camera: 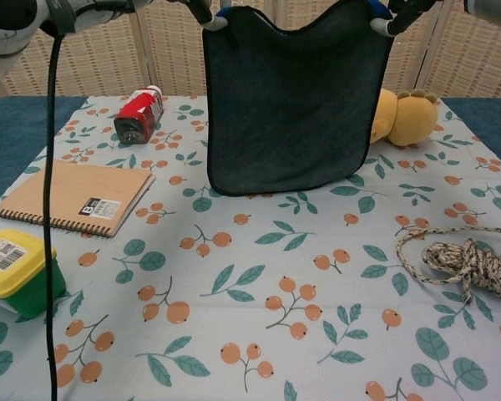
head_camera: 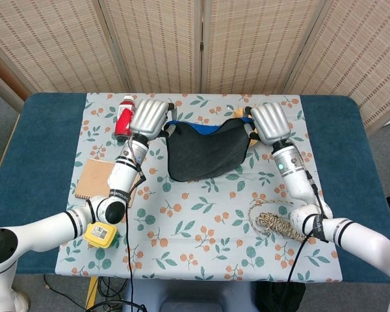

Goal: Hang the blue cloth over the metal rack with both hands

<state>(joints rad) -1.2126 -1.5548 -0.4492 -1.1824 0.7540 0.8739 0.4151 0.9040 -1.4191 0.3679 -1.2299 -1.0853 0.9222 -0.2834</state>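
Note:
The blue cloth (head_camera: pixel 207 153) hangs spread between my two hands, dark side toward the chest camera, with its blue edge along the top. My left hand (head_camera: pixel 148 117) pinches its top left corner and my right hand (head_camera: pixel 268 122) pinches its top right corner. In the chest view the cloth (camera: pixel 294 100) hangs as a flat sheet, its lower hem just above the tablecloth. Only the fingertips of the left hand (camera: pixel 204 14) and of the right hand (camera: pixel 397 18) show at the top edge. The metal rack does not show in either view.
A red can (camera: pixel 138 115) lies at the back left, with a brown notebook (camera: pixel 77 196) and a yellow-lidded green box (camera: pixel 12 271) nearer the front. A yellow plush toy (camera: pixel 409 117) sits behind the cloth's right side. A coiled rope (camera: pixel 472 263) lies at the front right.

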